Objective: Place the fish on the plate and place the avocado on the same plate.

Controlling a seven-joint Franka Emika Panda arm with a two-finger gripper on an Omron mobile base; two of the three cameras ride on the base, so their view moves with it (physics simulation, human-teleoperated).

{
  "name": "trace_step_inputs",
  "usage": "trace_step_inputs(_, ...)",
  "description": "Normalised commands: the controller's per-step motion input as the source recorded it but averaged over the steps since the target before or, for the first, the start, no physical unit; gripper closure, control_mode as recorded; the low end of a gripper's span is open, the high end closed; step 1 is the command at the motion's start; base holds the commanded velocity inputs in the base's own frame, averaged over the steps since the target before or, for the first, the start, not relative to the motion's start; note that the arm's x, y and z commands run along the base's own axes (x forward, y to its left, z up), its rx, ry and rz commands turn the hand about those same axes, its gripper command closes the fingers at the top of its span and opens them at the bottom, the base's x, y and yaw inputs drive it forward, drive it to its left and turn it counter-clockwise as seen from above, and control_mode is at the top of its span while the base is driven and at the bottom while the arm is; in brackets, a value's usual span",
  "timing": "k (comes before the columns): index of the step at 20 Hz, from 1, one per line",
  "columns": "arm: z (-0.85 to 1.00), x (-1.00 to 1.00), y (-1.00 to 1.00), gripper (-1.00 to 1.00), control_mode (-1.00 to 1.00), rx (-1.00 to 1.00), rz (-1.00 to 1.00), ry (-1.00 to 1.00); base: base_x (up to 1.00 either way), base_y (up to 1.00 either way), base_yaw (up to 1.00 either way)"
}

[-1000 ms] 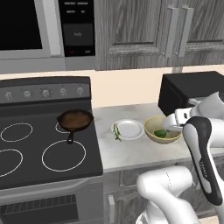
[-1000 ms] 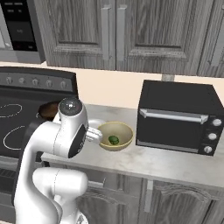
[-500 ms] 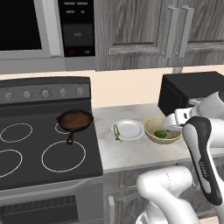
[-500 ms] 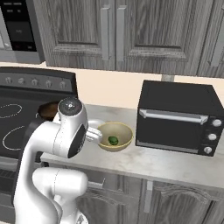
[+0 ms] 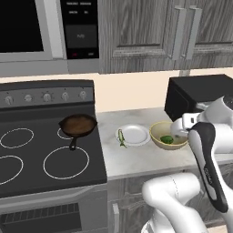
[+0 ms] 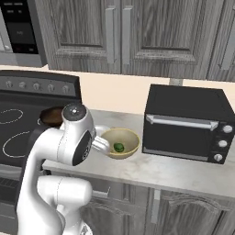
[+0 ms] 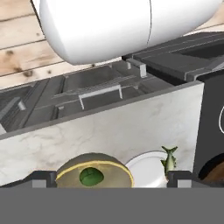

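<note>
1. Dark fingertips of my pincer (image 7: 112,178) sit far apart at the bottom corners of the hand view, spread wide, nothing between them.
2. Directly ahead of the pincer in that view: the yellowish bowl (image 7: 94,171) with the avocado (image 7: 91,176) resting inside it, a dark-green lump near the bowl's middle. The left base view shows the same, avocado (image 5: 167,139) in the bowl (image 5: 169,135), with my wrist hanging just beside the bowl's right rim.
3. Next out, the white plate (image 7: 148,171) touches or nearly touches the bowl's side; I can't tell which. Plate (image 5: 134,134) is bare on top except for the fish at its edge.
4. Fish (image 7: 169,159) lies partly on the plate, at its far rim from the bowl, tail fin raised toward the counter's front edge in the hand view. From the left base view the fish (image 5: 121,138) runs lengthwise along the plate's left edge, long axis roughly front-to-back on the counter (image 5: 136,157).
5. The relation I judge matters: the fish lies past the bowl and on the plate's far rim from the pincer, toward the stove. I'd have to carry the hand leftward over the plate and turn the fingers across the fish's slim width.
6. Frying pan (image 5: 78,125) on the stove sits well apart from the fish.
</note>
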Motion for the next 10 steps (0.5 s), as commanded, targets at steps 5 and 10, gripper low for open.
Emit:
trace_step_inputs(5,-0.27,0.00,-0.23,-1.00,-1.00,0.07,-0.34,0.04,0.00,0.00,0.00)
trace_step_inputs(10,-0.25,0.00,-0.24,-1.00,-1.00,0.07,-0.23,0.02,0.00,0.00,0.00)
